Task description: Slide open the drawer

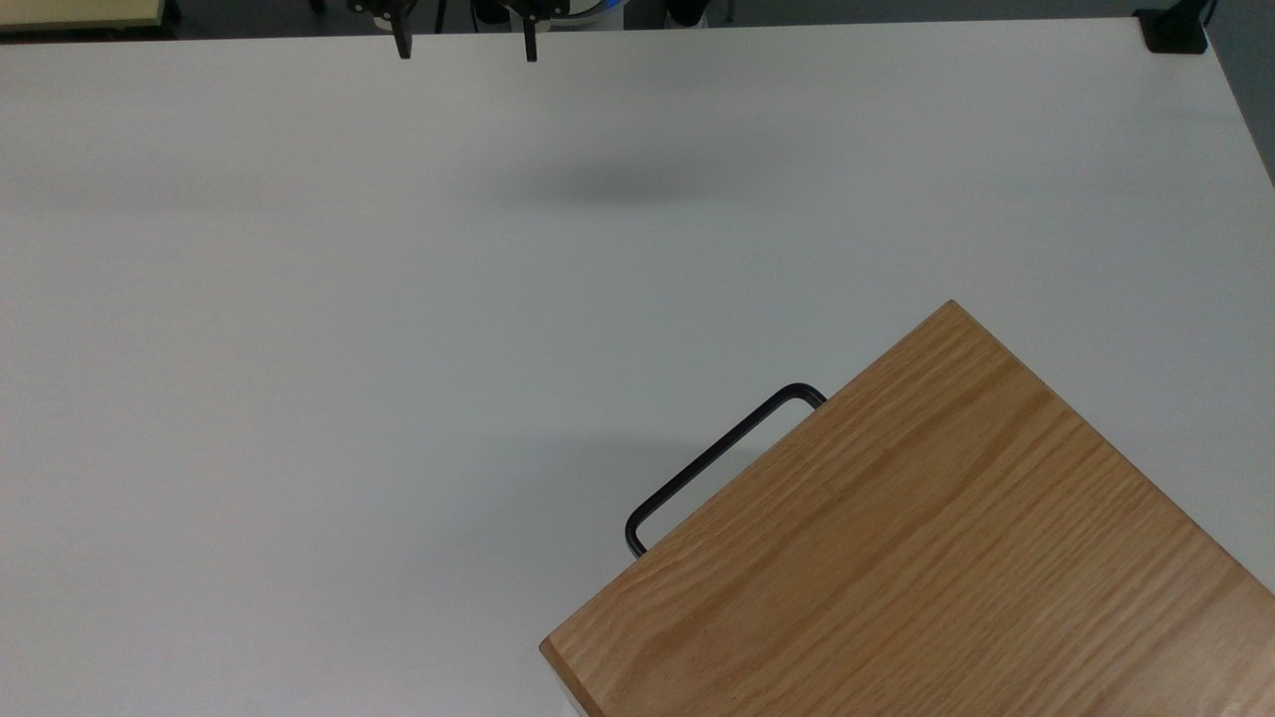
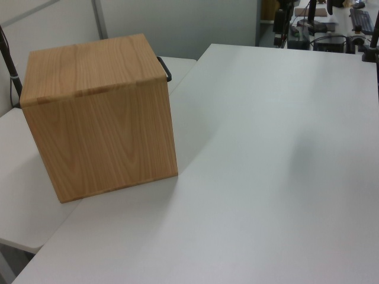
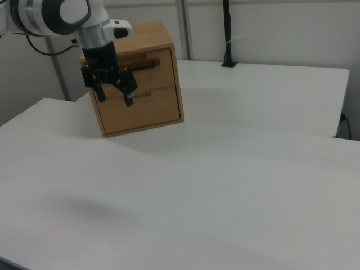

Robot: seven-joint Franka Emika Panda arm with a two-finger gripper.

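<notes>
My gripper (image 1: 465, 45) hangs wide open and empty, well apart from the cabinet (image 1: 926, 538); drawer (image 3: 135, 63) is shut; I'd line the fingers squarely over its handle (image 1: 719, 460) before pulling.

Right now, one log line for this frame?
phase: approach | pincer: open, in the air, holding nothing | drawer: shut, handle untouched | cabinet: on white table

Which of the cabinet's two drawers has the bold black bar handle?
The upper drawer: its black handle stands out, while the lower drawer has only a cut-out notch in its top edge.
</notes>
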